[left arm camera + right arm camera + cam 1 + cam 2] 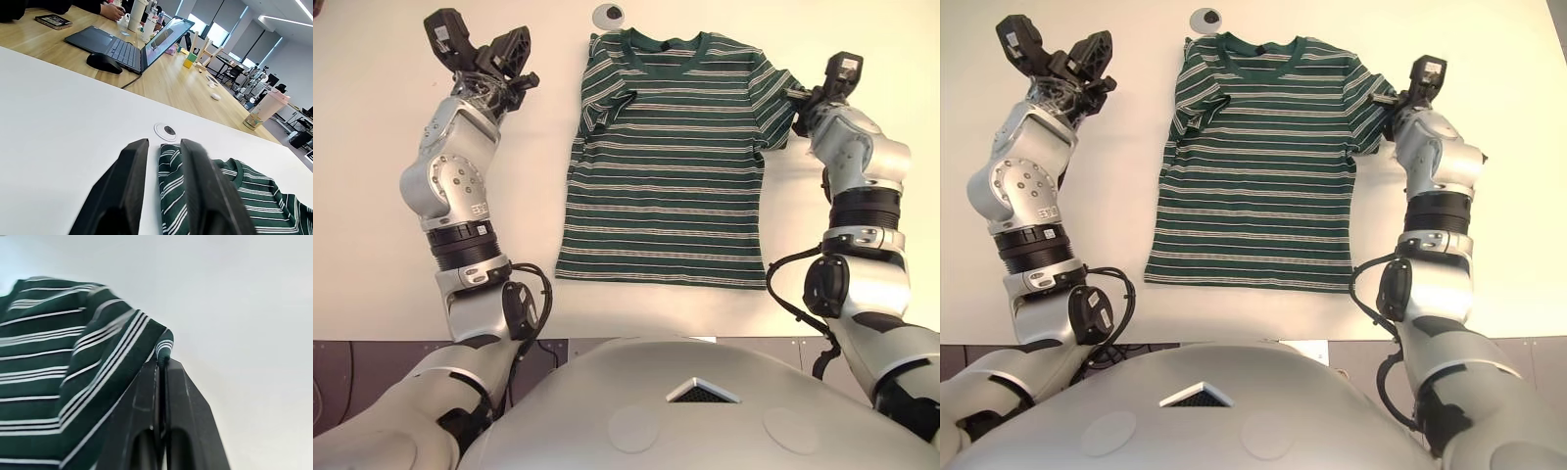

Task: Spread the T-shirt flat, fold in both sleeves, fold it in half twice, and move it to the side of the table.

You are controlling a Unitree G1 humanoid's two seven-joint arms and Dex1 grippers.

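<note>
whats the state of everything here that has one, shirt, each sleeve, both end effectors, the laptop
T-shirt: spread flat, not yet folded in half
left sleeve: folded in over the body
right sleeve: out to the side, its edge pinched
left end effector: open, holding nothing
right end effector: shut on the right sleeve
laptop: lid open

I see the T-shirt (666,166) as soft matt knit cloth, the surface (372,196) smooth and matt, left pincer (164,147) and right pincer (160,364) matt black plastic.
</note>
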